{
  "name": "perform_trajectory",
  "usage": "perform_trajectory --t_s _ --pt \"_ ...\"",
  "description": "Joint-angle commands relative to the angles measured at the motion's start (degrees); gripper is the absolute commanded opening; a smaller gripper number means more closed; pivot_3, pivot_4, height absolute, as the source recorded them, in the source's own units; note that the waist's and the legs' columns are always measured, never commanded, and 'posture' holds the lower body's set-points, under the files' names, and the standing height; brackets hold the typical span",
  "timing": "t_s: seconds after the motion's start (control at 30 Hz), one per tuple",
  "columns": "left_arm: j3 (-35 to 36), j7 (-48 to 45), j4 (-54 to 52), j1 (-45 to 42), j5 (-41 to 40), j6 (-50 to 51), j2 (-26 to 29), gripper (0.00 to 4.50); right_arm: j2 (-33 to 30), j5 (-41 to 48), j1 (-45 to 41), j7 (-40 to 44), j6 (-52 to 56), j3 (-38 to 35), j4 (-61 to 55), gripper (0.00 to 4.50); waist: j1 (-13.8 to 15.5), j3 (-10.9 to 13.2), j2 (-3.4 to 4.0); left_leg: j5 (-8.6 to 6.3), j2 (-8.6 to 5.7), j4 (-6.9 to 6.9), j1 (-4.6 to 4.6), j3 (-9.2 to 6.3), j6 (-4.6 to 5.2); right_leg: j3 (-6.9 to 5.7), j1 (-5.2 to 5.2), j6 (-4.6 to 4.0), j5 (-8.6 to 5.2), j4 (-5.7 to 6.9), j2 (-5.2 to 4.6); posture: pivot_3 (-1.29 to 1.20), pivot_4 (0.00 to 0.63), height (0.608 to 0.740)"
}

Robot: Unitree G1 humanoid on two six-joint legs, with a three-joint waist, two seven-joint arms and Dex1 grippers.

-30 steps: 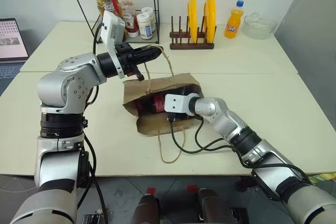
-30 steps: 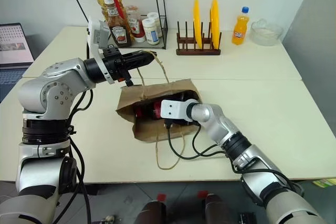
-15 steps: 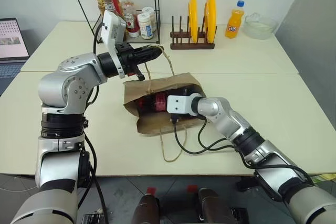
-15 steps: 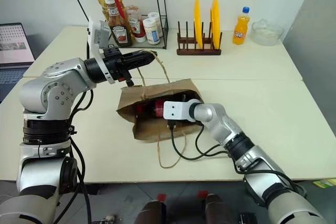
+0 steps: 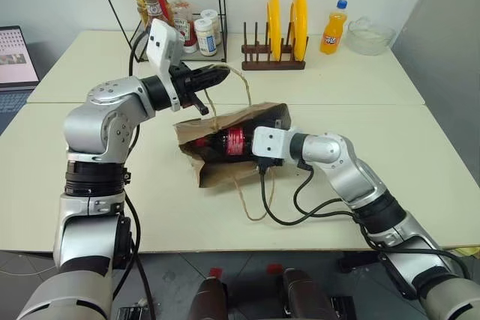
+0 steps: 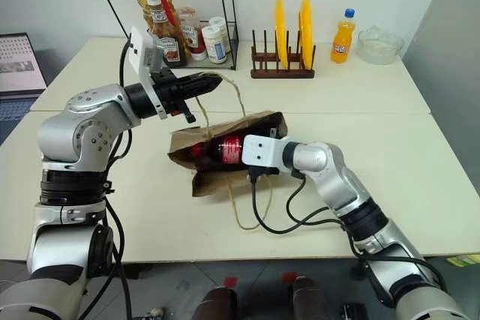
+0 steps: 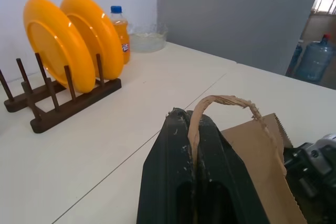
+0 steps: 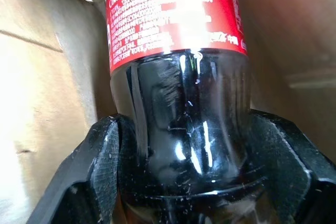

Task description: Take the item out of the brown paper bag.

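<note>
The brown paper bag point(image 5: 216, 174) stands mid-table, its mouth held agape. My left gripper point(image 5: 219, 74) is shut on the bag's upper loop handle point(image 7: 223, 100) and holds it above the bag. The item, a cola bottle point(image 5: 227, 142) with a red label, lies level in the bag's mouth, cap end still inside. My right gripper point(image 5: 249, 145) is shut on the bottle's base end, and both fingers point(image 8: 102, 156) press the dark bottle point(image 8: 173, 19). The bag's lower handle point(image 5: 251, 201) trails on the table.
A wooden rack with two yellow plates point(image 5: 286, 19), an orange soda bottle point(image 5: 334, 29) and a glass bowl point(image 5: 369, 35) stand at the back. A wire rack of condiment bottles point(image 5: 180, 24) is back left. A laptop point(image 5: 15, 54) sits far left. A black cable point(image 5: 300, 207) loops below my right wrist.
My right gripper has drawn back to the right and a little up with the cola bottle, which now shows more in the bag's mouth. The left gripper keeps the handle in place.
</note>
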Motion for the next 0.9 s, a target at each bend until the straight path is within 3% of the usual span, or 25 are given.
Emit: perform_trajectory --t_s 0.03,0.37,0.63,0.77,0.9 --pt "-0.16 -0.17 -0.54 -1.32 1.04 -1.97 0.09 0.00 -2.59 3.66 1.44 0.82 -1.94 -4.95 -4.49 3.22 0.06 0.00 0.00 0.00 0.00 0.00 -0.01 0.00 0.00 0.00 0.00 0.00 0.00 0.00 0.00 0.00 0.150 0.740" --pt "-0.50 0.68 1.69 -1.63 3.50 -3.20 -0.32 0.00 -9.83 15.57 9.27 5.39 -5.60 -13.58 -15.87 3.22 0.10 0.00 0.00 0.00 -0.01 0.01 -0.02 0.00 0.01 0.00 0.00 0.00 0.00 -0.01 -0.01 0.00 0.150 0.740" --pt "-0.63 0.63 3.49 -1.92 4.74 -4.69 -0.71 0.00 -11.04 27.11 10.13 2.29 9.34 -23.12 -26.76 3.22 0.17 0.00 0.00 0.00 -0.01 0.02 -0.02 -0.01 0.01 0.00 0.00 0.00 0.00 0.00 -0.01 0.00 0.150 0.740" --pt "-0.55 0.36 4.01 -1.85 5.02 -5.14 -0.51 0.00 -14.34 27.44 7.78 -2.85 18.65 -30.37 -22.41 3.22 0.34 0.00 0.00 0.00 -0.03 0.03 -0.03 0.00 0.00 0.00 0.01 0.01 0.00 0.00 -0.02 0.00 0.150 0.740" --pt "-0.67 0.40 4.87 -1.79 5.86 -5.99 -0.48 0.00 -22.48 21.64 7.60 -5.70 23.47 -30.83 -12.57 3.22 0.95 0.00 0.00 0.00 -0.05 0.02 -0.04 0.01 0.01 0.01 0.01 0.01 0.00 -0.06 -0.03 0.00 0.150 0.740"
